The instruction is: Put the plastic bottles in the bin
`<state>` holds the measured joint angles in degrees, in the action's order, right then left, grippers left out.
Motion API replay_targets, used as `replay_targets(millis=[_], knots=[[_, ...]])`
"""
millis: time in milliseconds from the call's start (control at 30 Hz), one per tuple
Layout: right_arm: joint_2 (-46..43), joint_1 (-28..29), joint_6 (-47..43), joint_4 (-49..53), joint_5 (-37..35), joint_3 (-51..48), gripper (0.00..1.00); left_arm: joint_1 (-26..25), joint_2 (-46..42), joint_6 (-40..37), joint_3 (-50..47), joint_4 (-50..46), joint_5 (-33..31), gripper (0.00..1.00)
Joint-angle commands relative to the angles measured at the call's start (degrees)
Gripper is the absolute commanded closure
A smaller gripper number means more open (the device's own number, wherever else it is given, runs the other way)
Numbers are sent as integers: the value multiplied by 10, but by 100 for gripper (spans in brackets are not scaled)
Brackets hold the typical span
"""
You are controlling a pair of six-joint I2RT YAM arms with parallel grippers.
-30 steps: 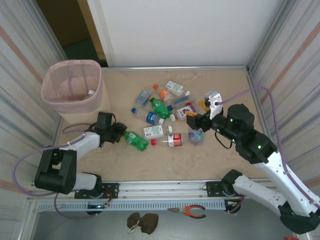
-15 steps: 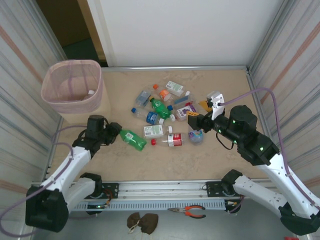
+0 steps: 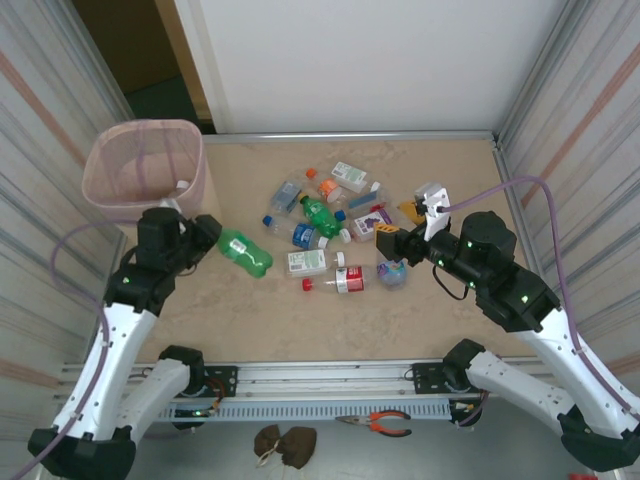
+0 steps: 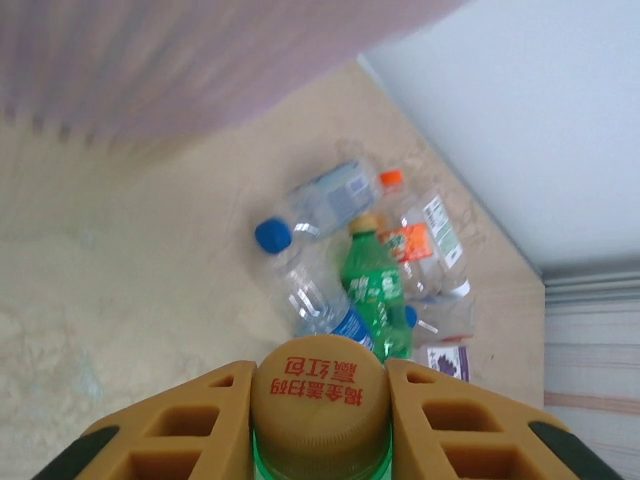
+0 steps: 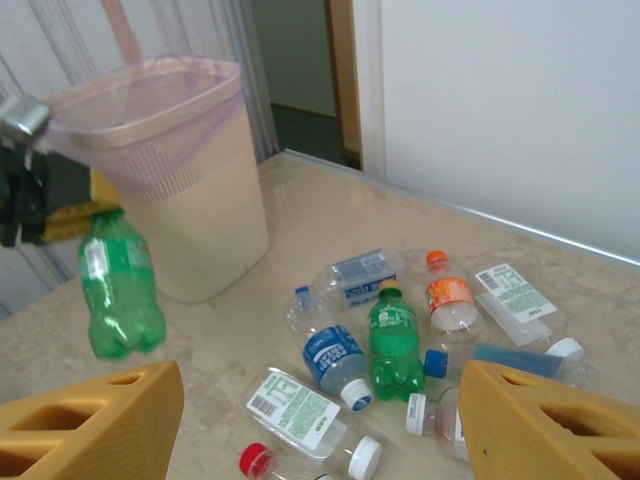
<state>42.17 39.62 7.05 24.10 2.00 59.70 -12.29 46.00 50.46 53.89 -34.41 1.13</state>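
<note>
My left gripper (image 3: pixel 207 236) is shut on the neck of a green plastic bottle (image 3: pixel 245 253), held in the air just right of the bin (image 3: pixel 192 190). In the left wrist view its tan cap (image 4: pixel 320 392) sits pinched between both pads. The right wrist view shows this bottle (image 5: pixel 120 290) hanging beside the pale-pink bin (image 5: pixel 205 235). Several more plastic bottles (image 3: pixel 322 228) lie in a heap mid-table, among them a green one (image 5: pixel 395 340) and a blue-labelled one (image 5: pixel 333 352). My right gripper (image 3: pixel 386 240) hovers open over the heap's right side, holding nothing (image 5: pixel 320 430).
Corrugated side walls close in the table left and right, with a white wall at the back. A metal rail (image 3: pixel 330 375) runs along the near edge. Red-handled pliers (image 3: pixel 385 422) lie below it. Bare tabletop stretches in front of the heap.
The left arm has raised the green bottle off the table and carried it left and back, up to the bin. The right arm has stayed put.
</note>
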Motion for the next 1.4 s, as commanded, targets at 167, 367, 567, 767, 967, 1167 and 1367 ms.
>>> replay_targets(millis=[167,367,567,767,967,1167,1367], knots=[[0,-5,1,-5,3,7,28,8,71,-262,189,-21,-44,89],[5,-5,-1,-4,3,13,28,9,140,-474,356,-14,-47,100],[9,-5,1,-9,3,14,28,9,207,-658,476,4,-146,100],[16,-6,2,-15,3,12,28,14,265,-814,491,76,-284,100],[23,-6,1,-18,8,11,28,78,311,-821,472,95,-294,100],[20,-6,4,-21,10,6,28,142,339,-745,429,73,-245,100],[12,-6,3,-15,2,1,28,205,362,-638,378,27,-176,100]])
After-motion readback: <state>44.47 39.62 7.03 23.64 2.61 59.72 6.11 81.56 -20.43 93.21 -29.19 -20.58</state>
